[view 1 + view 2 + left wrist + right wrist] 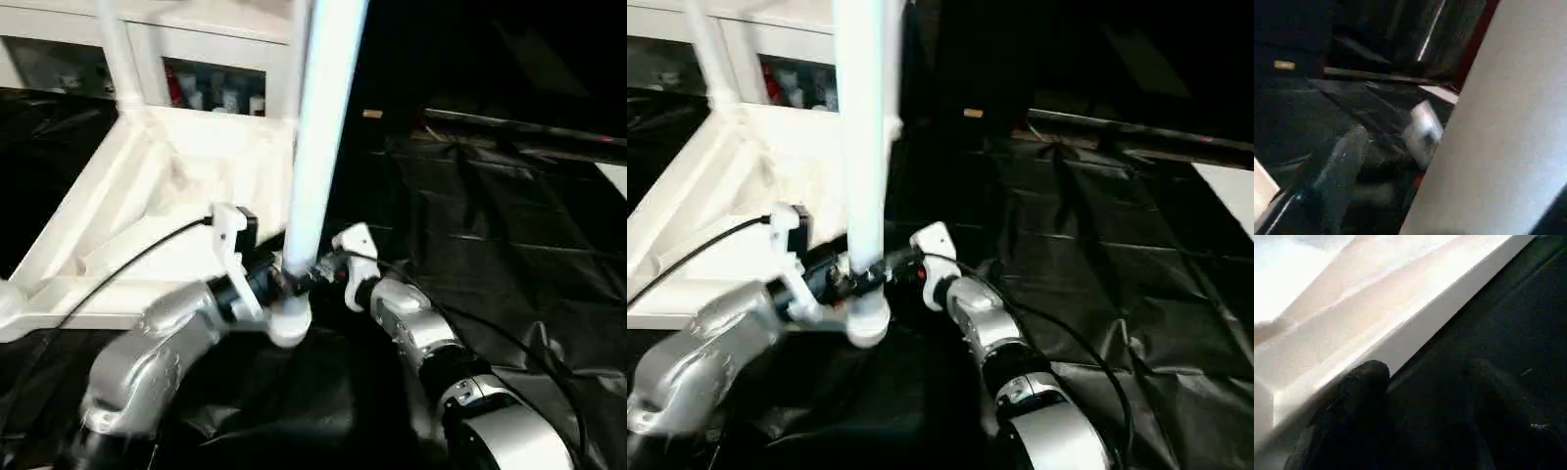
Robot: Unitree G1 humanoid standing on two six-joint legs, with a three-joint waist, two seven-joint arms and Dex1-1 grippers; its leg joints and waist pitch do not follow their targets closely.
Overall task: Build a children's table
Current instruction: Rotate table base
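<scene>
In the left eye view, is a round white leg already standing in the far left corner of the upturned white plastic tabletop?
Yes: a round white plastic leg rises upright from the far left corner of the upturned white plastic tabletop.

— What is the table leg made of?
— Smooth white plastic with a slight sheen, like the ribbed tabletop.
— And the sheet underneath?
— Black plastic film, crinkled and glossy.
— The forearms?
— Silver metal, satin finish; cabinet doors look like glass.
</scene>
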